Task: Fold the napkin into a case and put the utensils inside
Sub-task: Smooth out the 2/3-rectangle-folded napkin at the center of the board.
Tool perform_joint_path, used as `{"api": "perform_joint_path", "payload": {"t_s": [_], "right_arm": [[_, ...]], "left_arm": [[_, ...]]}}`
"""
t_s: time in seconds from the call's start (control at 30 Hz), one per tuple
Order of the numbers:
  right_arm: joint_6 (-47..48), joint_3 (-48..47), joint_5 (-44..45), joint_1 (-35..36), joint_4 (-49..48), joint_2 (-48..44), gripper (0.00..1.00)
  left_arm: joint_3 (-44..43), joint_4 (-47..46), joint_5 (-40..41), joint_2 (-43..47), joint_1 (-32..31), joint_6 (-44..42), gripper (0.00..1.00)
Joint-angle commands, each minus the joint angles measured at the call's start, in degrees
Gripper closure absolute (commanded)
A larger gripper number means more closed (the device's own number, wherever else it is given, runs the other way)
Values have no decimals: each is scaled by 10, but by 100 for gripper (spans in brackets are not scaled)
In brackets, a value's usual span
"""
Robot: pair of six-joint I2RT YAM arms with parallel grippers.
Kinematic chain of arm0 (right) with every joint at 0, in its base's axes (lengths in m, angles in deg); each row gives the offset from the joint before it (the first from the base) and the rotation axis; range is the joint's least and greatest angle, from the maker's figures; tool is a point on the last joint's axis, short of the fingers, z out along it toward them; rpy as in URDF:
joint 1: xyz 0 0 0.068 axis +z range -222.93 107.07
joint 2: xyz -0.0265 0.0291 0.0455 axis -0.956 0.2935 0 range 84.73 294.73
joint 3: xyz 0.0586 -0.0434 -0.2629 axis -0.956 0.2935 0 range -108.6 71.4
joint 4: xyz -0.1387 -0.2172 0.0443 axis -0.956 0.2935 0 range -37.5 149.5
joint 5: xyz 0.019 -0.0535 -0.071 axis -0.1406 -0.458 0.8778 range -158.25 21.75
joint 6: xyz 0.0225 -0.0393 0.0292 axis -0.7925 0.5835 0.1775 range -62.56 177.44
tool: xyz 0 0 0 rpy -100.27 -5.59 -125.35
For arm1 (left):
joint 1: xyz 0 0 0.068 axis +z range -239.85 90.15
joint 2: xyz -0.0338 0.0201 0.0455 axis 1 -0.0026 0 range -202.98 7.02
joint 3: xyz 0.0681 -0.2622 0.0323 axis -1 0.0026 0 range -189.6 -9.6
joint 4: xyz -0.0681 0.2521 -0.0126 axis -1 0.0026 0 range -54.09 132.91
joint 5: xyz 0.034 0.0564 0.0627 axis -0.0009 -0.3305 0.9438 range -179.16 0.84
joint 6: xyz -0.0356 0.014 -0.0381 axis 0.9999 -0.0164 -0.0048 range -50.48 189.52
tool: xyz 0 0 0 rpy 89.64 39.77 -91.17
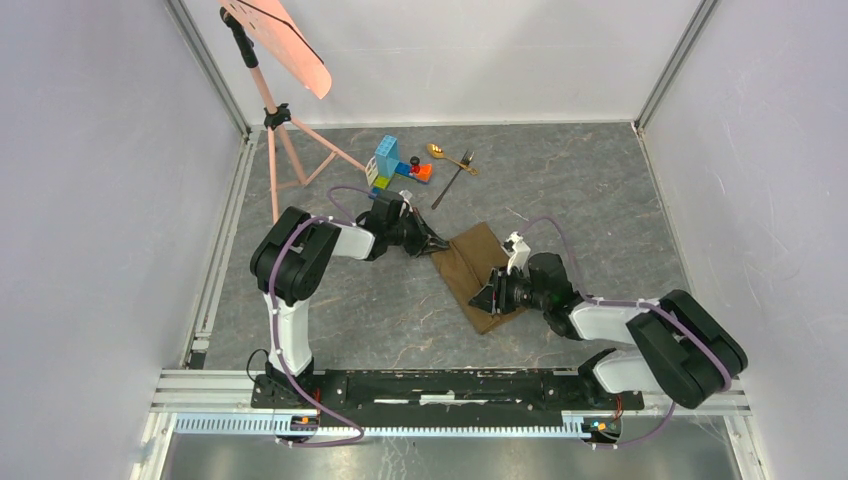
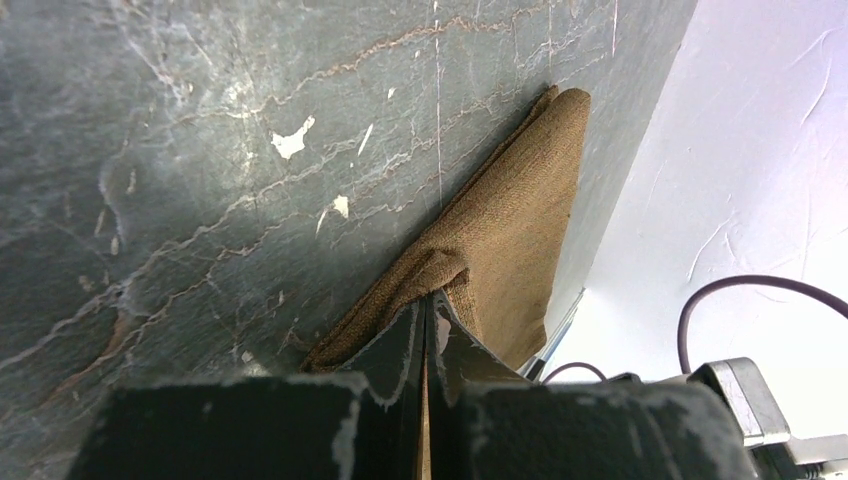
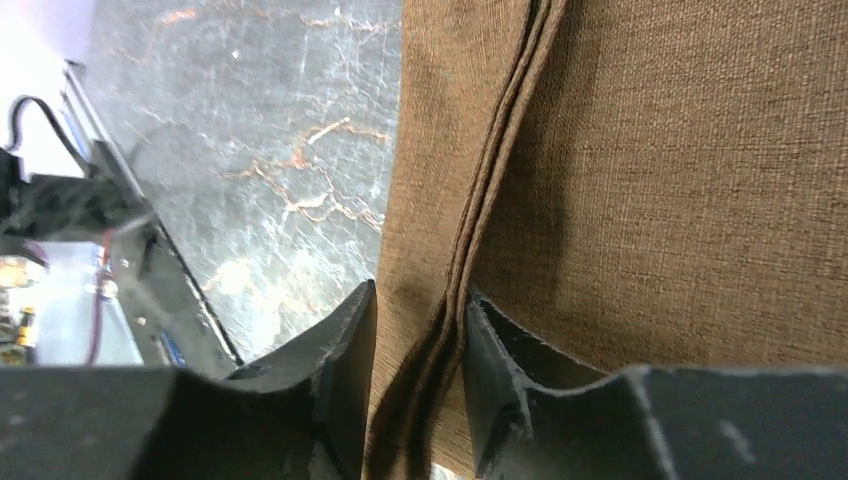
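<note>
On counter (image 1: 620, 200) centre, folded brown napkin (image 1: 478, 268), left fingers (image 2: 400, 345) clamped on its left corner.
Cloth looks soft, limp, light: pinch corners or hems; right fingers (image 3: 340, 345) apart, straddling near edge.

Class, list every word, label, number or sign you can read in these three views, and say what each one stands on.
No text can be read in any view.
The blue toy block has pale marks on its face, too small to tell if they are print.
The napkin is plain brown weave with no label showing.
The table shows only veined stone pattern, no lettering.
</note>
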Motion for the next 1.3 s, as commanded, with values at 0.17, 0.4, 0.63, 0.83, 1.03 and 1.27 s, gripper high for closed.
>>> {"api": "perform_joint_path", "payload": {"t_s": [0.17,0.4,0.63,0.83,1.03,1.27], "right_arm": [[86,11,184,40,190,-90,94],[67,32,242,76,200,-113,91],[145,-89,322,75,366,-143,62],[165,-145,297,80,373,-149,50],[132,-108,126,81,227,-109,50],[107,-23,93,71,155,-99,71]], "left_arm": [[-32,27,14,-11,2,-3,98],[-52,48,-1,-19,0,-21,98],[-80,84,-13,-20,-9,-46,98],[-84,97,-10,-22,-17,-56,98],[-88,115,-3,-23,-18,-62,98],[-100,142,5,-34,-17,-60,98]]}}
